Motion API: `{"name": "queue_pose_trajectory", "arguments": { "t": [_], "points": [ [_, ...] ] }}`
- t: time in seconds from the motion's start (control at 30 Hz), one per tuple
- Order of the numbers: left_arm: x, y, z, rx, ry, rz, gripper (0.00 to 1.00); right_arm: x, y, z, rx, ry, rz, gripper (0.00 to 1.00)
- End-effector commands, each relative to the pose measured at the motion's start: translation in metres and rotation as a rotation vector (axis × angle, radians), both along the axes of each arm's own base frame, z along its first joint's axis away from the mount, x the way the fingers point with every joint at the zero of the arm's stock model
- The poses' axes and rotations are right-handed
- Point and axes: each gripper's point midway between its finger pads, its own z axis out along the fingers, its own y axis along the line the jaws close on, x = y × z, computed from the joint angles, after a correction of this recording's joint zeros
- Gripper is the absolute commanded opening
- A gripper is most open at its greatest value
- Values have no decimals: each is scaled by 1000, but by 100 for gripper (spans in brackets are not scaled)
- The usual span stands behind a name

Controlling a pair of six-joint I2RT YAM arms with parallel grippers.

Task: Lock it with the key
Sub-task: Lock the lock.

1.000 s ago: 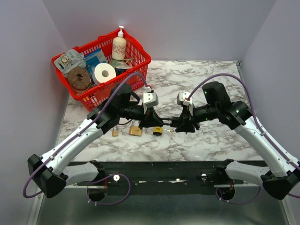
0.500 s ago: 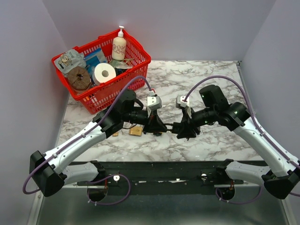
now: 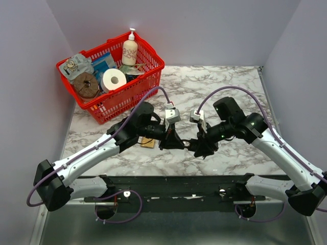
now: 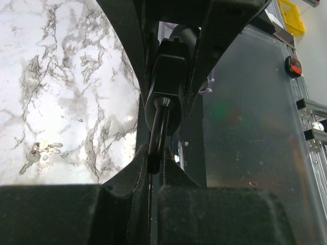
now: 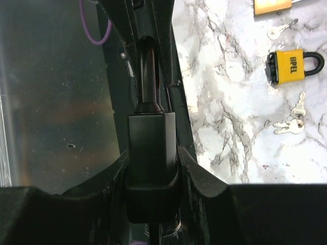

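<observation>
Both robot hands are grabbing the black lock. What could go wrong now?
The left pincer grips the shackle, the right pincer the body of the black padlock; uneven pulling could twist it loose. The keys lie on the marble table, so one pincer must probably let go to fetch one, and the padlock might drop.

A robotics lab test cell. Plain lilac walls (image 3: 30, 76) box a marble-patterned desk (image 3: 225, 87). Two arms are bolted to its near edge.
</observation>
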Motion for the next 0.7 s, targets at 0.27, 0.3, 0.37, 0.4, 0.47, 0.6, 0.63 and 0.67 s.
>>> {"name": "queue_pose_trajectory", "arguments": {
  "t": [0.27,0.3,0.37,0.4,0.47,0.6,0.63,0.67],
  "points": [
    [25,-17,72,-236,-141,45,2,49,55,79,402,-321,-29,1],
    [44,-7,74,-229,-134,107,4,62,45,69,373,-306,-95,1],
    [62,0,79,-233,-77,188,10,77,31,66,355,-304,-186,1],
    [77,6,80,-234,-55,242,28,90,21,63,342,-311,-251,1],
    [89,8,89,-247,9,303,47,103,8,57,320,-307,-339,1],
    [122,4,96,-245,150,466,94,126,-16,57,307,-338,-501,1],
    [129,2,94,-240,199,505,99,129,-20,57,302,-351,-531,1],
    [134,1,95,-235,264,542,99,132,-23,56,307,-364,-553,1]
  ]
}}
